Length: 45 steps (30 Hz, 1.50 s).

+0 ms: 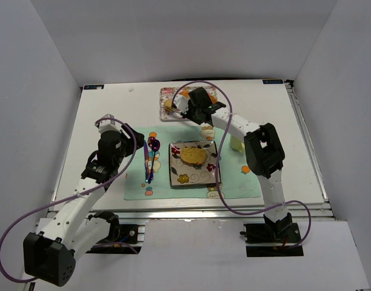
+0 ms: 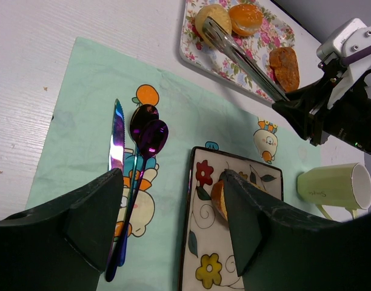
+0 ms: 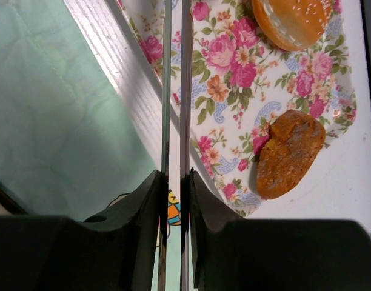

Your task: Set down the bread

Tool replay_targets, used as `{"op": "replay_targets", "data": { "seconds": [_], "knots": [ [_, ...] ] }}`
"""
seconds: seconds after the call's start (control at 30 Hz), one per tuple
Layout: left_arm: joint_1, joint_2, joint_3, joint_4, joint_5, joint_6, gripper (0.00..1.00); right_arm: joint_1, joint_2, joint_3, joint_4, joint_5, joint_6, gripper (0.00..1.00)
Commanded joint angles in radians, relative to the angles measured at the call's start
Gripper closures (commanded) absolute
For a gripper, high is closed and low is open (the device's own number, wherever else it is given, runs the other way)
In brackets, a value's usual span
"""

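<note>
Two jointed arms in white shells with black joints, left arm (image 1: 82,191) lower left, right arm (image 1: 271,191) right, purple cable (image 1: 217,170) looping along each, blocky matte-black fingers (image 2: 88,224)

Left arm (image 1: 91,176) is angled forward, left gripper (image 2: 170,206) hanging with jaws spread wide, while right arm (image 1: 261,151) stretches far across, elbow bent, right gripper (image 3: 173,179) pinched tight on tongs (image 3: 185,91).

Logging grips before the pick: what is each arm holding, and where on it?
Right gripper: tongs, jaws pinching both blades well back from the tips. Left gripper: open, holding nothing.
</note>
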State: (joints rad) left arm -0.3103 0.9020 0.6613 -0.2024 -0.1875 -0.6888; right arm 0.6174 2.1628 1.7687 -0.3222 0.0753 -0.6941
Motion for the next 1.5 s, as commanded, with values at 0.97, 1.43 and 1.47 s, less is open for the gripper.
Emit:
{"op": "replay_targets", "data": {
  "seconds": [0.97,1.43,1.47],
  "knots": [
    [0.008,0.026,0.003,0.084,0.049,0.005,0.24,0.018,-1.049,-0.925,-0.354,-0.45,-0.124,0.85],
    [0.008,-0.009,-0.011,0.07,0.036,-0.006,0.24,0.019,-1.072,-0.827,-0.356,-0.528,-0.113,0.58],
    [0.008,-0.009,-0.011,0.069,0.037,-0.005,0.24,0.018,-1.071,-0.81,-0.351,-0.531,-0.084,0.59]
  ]
}}
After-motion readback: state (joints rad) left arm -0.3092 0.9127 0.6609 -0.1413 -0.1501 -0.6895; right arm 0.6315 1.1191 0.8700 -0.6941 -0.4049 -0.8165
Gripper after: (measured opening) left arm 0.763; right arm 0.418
